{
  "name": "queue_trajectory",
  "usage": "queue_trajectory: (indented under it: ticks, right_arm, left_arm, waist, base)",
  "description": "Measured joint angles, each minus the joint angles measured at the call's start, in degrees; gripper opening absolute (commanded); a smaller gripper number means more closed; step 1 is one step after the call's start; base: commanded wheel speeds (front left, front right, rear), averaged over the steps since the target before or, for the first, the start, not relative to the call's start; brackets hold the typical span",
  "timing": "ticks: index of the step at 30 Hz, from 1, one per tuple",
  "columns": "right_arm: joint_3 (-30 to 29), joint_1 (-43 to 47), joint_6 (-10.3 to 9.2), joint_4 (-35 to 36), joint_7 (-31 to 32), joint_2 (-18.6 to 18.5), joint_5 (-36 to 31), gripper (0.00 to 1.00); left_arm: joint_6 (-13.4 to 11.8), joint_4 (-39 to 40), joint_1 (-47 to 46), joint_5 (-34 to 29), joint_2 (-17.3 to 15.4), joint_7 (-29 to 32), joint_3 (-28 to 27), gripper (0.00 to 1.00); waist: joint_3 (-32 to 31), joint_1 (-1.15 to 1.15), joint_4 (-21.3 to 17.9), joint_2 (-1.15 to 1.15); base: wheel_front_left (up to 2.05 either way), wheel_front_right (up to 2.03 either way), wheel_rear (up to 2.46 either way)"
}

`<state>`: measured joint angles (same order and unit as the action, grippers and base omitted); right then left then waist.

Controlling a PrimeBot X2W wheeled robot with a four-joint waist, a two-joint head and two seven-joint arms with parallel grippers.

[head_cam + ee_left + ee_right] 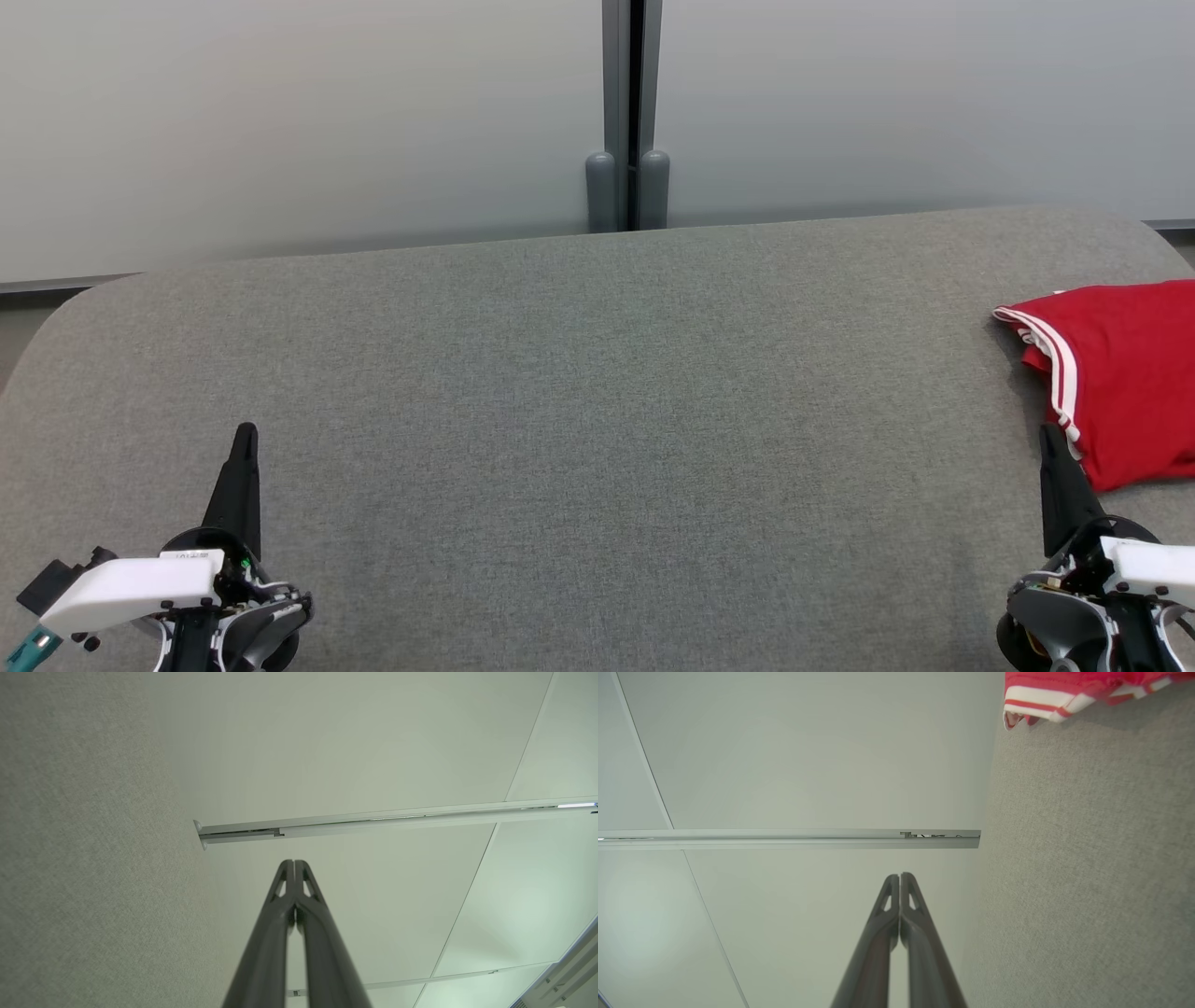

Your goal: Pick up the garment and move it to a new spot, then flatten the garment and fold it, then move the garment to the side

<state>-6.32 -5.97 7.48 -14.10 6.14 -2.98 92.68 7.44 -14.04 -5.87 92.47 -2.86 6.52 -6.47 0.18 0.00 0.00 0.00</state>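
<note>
Grey fabric surface (597, 401), rounded far corners. Red garment (1125, 373) w/ white stripes lies on it at right edge, partly out of frame.

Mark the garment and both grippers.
garment (1130, 373): head view, plain red cloth.
left gripper (294, 862): left wrist view, between its shut fingertips.
right gripper (900, 875): right wrist view, between its shut fingertips.

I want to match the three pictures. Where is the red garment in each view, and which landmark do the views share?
Head view: the red garment lies at the right edge, on the grey cushion.
Left wrist view: cushion on the left, pale wall on the right, away from the garment.
Right wrist view: the garment is in the top right corner, striped hem showing.
Shared landmark: the grey cushion.
</note>
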Motion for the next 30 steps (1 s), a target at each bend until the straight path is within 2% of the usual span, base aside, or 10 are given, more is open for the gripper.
queue_trajectory:
  ticks: [30]
  right_arm:
    - [-0.09, -0.01, 0.0, -0.01, 0.18, 0.05, -0.02, 0.0]
  left_arm:
    - [0.0, 0.0, 0.0, -0.01, 0.02, 0.01, -0.05, 0.0]
  waist:
    - [0.0, 0.0, 0.0, 0.0]
  base:
    - [0.0, 0.0, 0.0]
